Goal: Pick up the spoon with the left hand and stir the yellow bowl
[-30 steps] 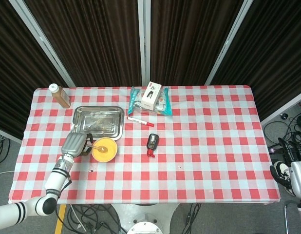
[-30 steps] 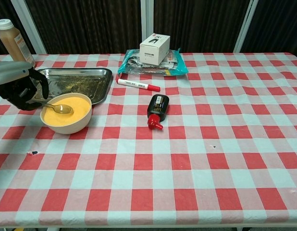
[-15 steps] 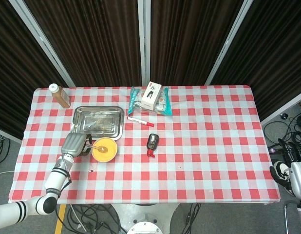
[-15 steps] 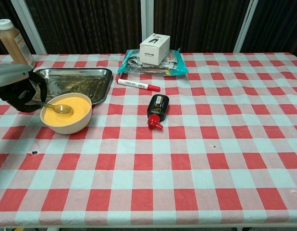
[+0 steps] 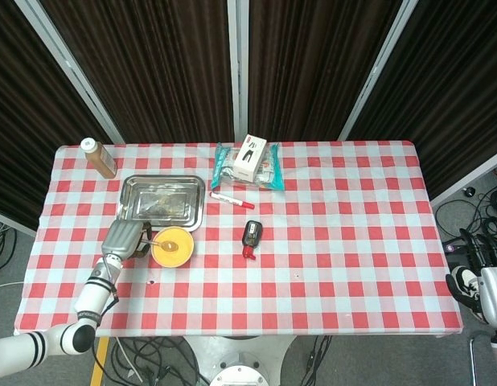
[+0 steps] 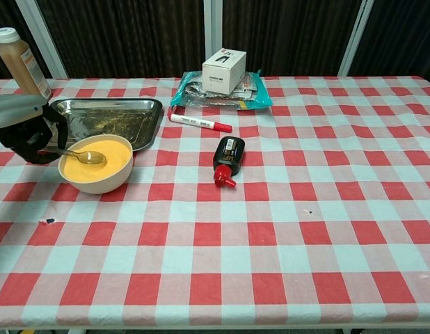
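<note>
A lab: dark curtains point(image 5: 160, 72), loose floor cables point(image 5: 474, 217), checked table point(image 5: 353, 241)

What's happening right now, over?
Left hand holds spoon, tip in yellow bowl. Right hand idle off table. Nothing in the way.

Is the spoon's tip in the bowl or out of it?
In. The chest view shows the spoon tip lying in the yellow bowl, handle running over the rim to the left hand, which holds it.

The left robot hand point(image 6: 24, 132) hangs low at the table's point(image 6: 284, 229) left edge, fingers curled around a spoon point(image 6: 81, 155).
</note>
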You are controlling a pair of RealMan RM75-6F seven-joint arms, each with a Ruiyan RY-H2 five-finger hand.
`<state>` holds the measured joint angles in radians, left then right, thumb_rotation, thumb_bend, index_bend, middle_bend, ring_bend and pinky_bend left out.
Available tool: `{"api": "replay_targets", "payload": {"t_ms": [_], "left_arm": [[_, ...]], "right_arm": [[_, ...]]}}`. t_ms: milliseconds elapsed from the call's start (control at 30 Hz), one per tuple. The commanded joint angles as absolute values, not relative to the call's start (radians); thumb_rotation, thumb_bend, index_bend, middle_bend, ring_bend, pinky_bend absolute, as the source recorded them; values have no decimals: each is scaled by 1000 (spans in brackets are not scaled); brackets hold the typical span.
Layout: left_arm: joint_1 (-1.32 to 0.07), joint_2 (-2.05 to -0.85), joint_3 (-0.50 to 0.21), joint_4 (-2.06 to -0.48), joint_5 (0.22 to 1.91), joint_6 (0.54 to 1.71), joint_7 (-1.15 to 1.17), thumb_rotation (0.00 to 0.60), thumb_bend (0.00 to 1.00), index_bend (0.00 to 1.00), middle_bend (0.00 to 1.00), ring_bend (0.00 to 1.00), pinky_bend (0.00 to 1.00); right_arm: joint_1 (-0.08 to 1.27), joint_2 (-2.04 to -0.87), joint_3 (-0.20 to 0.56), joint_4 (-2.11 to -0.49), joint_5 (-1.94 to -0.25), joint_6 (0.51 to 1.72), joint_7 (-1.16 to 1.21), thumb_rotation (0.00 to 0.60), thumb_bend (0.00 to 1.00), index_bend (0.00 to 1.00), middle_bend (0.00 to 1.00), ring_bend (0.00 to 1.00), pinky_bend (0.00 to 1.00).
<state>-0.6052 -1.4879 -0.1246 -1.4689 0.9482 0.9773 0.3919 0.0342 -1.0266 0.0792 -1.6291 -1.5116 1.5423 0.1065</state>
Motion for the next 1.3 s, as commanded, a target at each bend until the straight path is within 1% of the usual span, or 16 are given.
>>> {"api": "replay_targets", "payload": {"t_ms": [33,233,433,633,933,1100,1300], "left_arm": [[-605,-1487,-124,-1470,949,978,390,600,367,582,879,907,1000],[-610,-1480,-124,-1475,943,967,385,600,369,584,879,907,1000],[-608,-1471,-128,-1484,945,959,356,600,374,617,881,909,1000],[-606,-1444,-127,-1506,974,1008,390,600,375,632,887,911,1000],[-643,-1410,-98,-1565,1026,1093,631,600,383,646,892,914,1000],[-679,-1425,-88,-1572,1005,1118,804,600,384,655,894,919,1000],[-704,-1479,-81,-1560,976,1194,1002,600,386,660,896,926,1000]], "right_arm": [[34,-1027,80,-1629,-1511,1542,107,600,296,67,362,115,215],[34,-1028,80,-1629,-1510,1540,106,600,296,66,363,115,216],[34,-1029,80,-1629,-1510,1540,106,600,296,67,362,115,217],[33,-1031,80,-1627,-1514,1545,107,600,296,67,364,115,217],[29,-1035,78,-1623,-1523,1555,112,600,296,66,367,114,217],[25,-1035,76,-1619,-1521,1557,118,600,294,67,368,115,217],[25,-1035,75,-1618,-1518,1553,122,600,294,67,368,115,217]]}}
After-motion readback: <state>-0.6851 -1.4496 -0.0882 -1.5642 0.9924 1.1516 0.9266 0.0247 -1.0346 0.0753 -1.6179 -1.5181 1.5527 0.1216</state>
